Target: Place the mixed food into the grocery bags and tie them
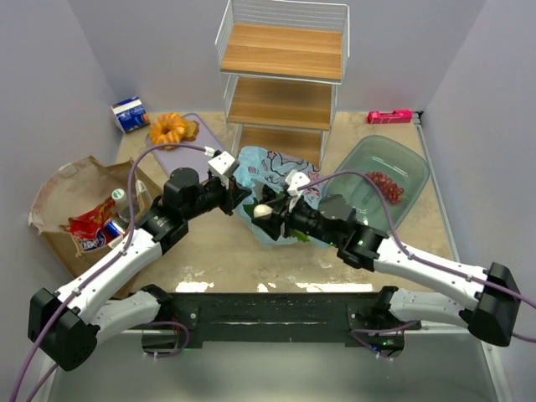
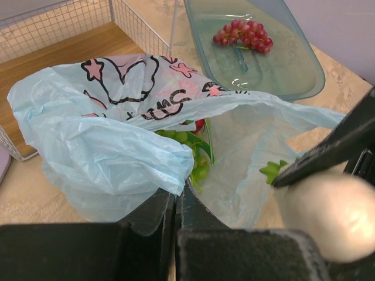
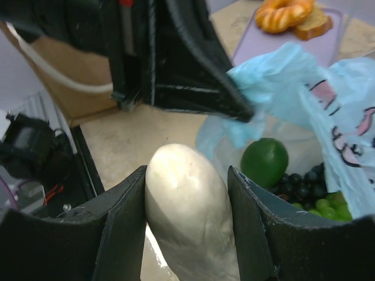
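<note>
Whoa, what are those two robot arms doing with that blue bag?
They are packing groceries. The left gripper has its fingers shut on the rim of the light-blue plastic bag, holding it open. The right gripper holds a pale oblong fruit at the bag's mouth. Green grapes are already inside. The red grapes lie in the green bowl, and the brown paper bag holds a red snack packet. Neither bag is tied.

White wire rack (image 1: 280,75) with wooden shelves at the back, orange ring pastry (image 1: 170,128) on a purple board (image 1: 203,134) to its left, blue-white carton (image 1: 131,115) beyond, green translucent bowl (image 1: 414,172) right, small pink object (image 1: 389,116) behind it.
</note>
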